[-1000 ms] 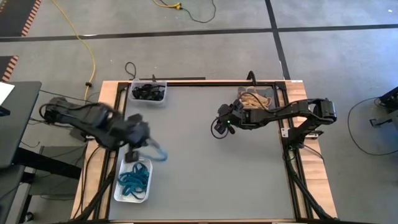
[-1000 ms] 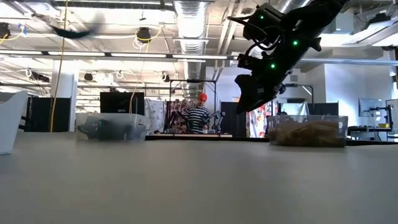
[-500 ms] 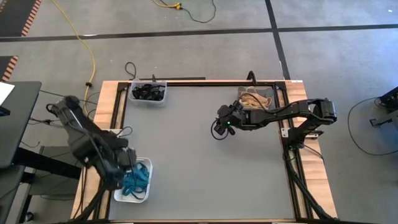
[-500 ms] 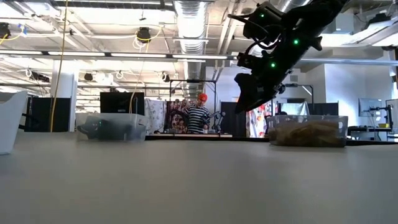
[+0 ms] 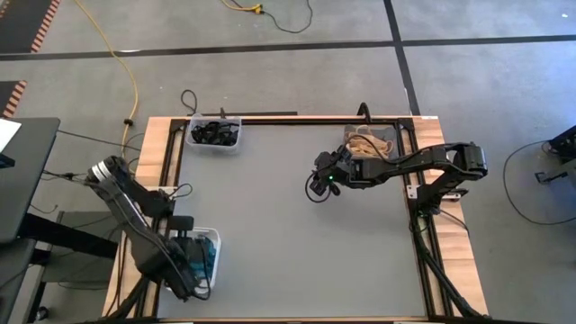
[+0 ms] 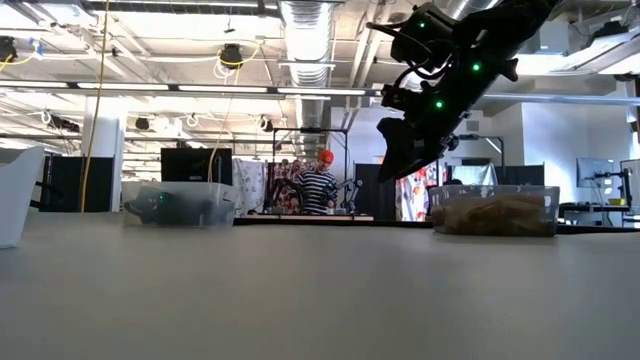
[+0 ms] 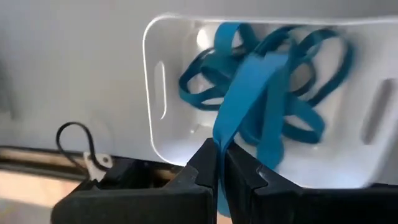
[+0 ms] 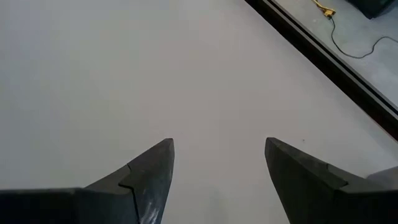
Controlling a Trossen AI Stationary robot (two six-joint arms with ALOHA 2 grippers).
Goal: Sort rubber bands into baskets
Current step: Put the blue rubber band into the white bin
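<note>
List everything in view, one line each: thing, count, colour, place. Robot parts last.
Table: one, grey, wooden edges.
White basket: one, front left corner, holds teal bands.
Teal bands: several, in the white basket; one more is pinched above it.
Clear basket: one, back left, holds black bands.
Third basket: one, back right, holds tan bands.
Yellow cable: one, on the floor.
Person: one, striped top, far in the room.
Left gripper: shut on a teal band, over the white basket.
Right gripper: open, above mid-table.
</note>
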